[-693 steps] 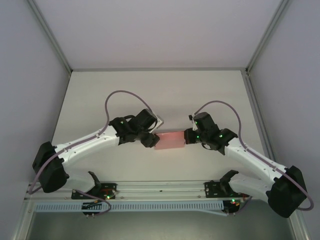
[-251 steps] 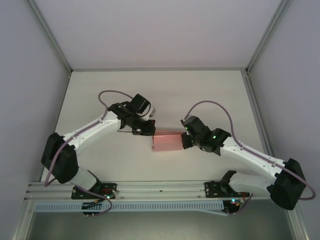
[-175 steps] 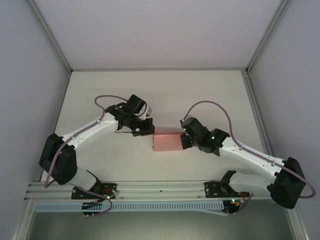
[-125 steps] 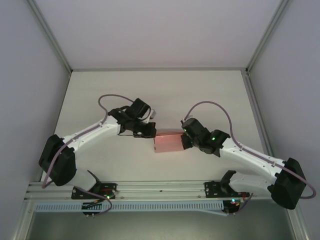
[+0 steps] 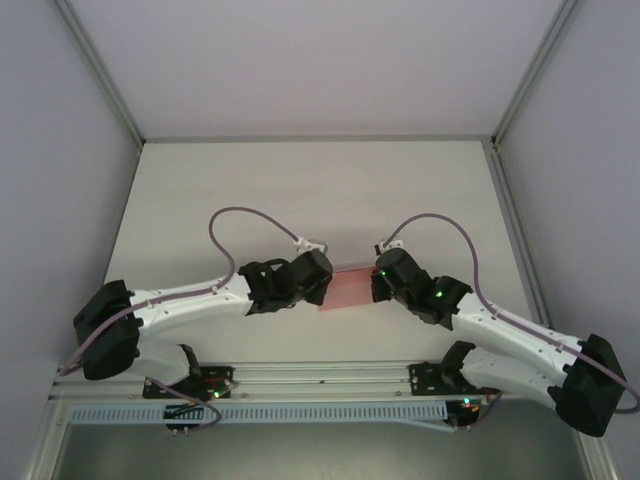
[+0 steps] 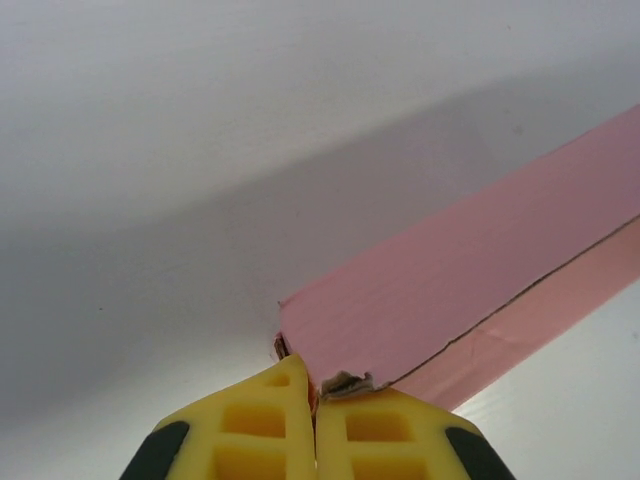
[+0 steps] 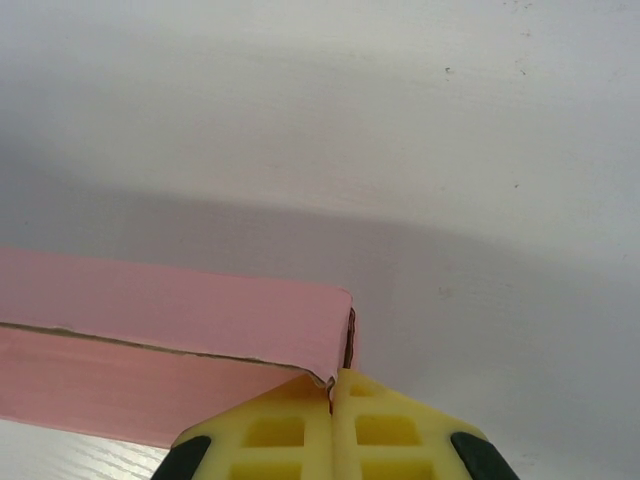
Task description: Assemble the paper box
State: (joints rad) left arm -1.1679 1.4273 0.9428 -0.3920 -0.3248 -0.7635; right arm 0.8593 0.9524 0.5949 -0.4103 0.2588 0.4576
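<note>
At the left end of the paper box (image 5: 348, 290), the left gripper (image 5: 322, 288) has its yellow fingers pressed flat together, and the left wrist view shows the box's frayed corner caught right at their tips. At the box's right end the right gripper (image 5: 375, 287) is likewise closed tight, its fingertips meeting on the box's end corner in the right wrist view. The box itself is a flat pink rectangle spanning the gap between the two grippers, over the white table (image 5: 300, 190), with a dark seam running along its length.
</note>
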